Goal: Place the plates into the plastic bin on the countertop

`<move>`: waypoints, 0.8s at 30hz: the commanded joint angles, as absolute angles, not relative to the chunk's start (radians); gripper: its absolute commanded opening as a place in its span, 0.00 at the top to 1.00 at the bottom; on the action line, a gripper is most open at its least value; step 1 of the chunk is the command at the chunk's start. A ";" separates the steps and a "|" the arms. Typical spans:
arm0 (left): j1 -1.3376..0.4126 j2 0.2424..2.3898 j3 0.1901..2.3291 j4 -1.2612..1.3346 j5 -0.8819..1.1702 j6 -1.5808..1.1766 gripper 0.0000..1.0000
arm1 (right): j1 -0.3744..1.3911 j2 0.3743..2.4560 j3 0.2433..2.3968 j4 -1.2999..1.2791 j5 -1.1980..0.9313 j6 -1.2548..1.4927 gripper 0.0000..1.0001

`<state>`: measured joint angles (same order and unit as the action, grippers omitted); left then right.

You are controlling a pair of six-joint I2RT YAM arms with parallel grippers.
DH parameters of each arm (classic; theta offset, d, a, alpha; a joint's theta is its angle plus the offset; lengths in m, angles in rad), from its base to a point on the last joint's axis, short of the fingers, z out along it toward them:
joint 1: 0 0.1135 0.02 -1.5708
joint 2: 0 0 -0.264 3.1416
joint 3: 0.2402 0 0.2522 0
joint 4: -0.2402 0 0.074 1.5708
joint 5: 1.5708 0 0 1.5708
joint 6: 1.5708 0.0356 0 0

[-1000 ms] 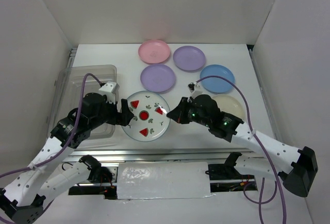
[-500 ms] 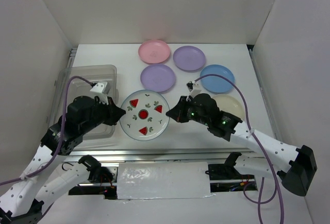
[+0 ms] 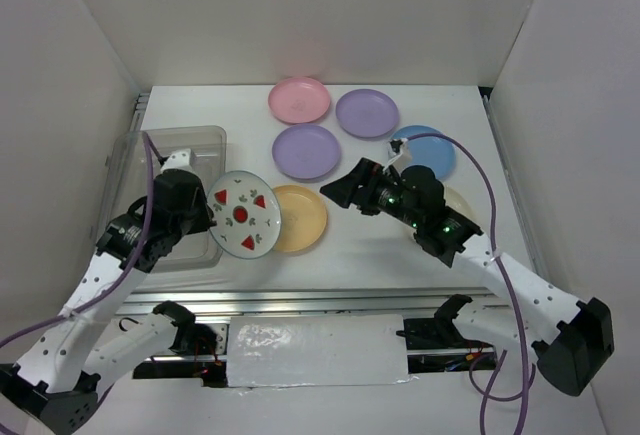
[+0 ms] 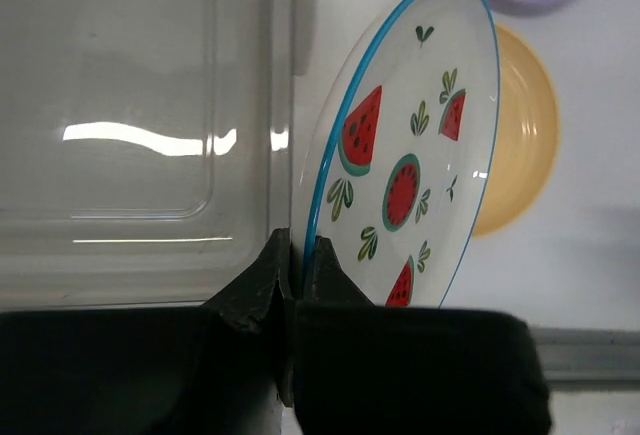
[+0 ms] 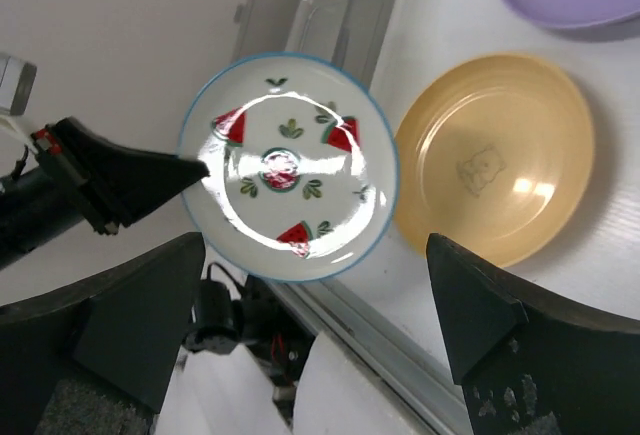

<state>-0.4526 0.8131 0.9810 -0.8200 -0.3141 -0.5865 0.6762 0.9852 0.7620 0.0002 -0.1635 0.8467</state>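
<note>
Printed plate (image 4: 400,185) rim pinched by left tool (image 4: 298,251) in wrist view, right tool (image 5: 315,255) wide

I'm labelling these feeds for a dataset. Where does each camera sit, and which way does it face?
Top: above and behind the bases, looking down on the table; left arm and right arm show.
Left wrist: on the left arm, looking past the left pincer, shut on the printed plate, toward the bin.
Right wrist: on the right arm, looking down through the open right pincer.
Both wrist views share the printed plate and orange plate.
</note>
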 commanded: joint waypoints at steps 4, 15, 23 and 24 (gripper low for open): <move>-0.306 0.811 1.187 -0.716 -0.482 -0.802 1.00 | 0.563 0.873 0.718 0.008 -0.210 0.873 0.00; 0.210 0.991 1.183 -0.562 -0.230 -0.847 1.00 | 0.469 0.798 0.681 -0.038 -0.313 0.851 0.00; 0.418 1.104 1.057 -0.366 -0.048 -0.890 1.00 | 0.495 0.767 0.672 -0.040 -0.328 0.842 0.00; 0.435 1.111 1.001 -0.342 -0.022 -0.902 1.00 | 0.495 0.767 0.669 -0.038 -0.330 0.836 0.00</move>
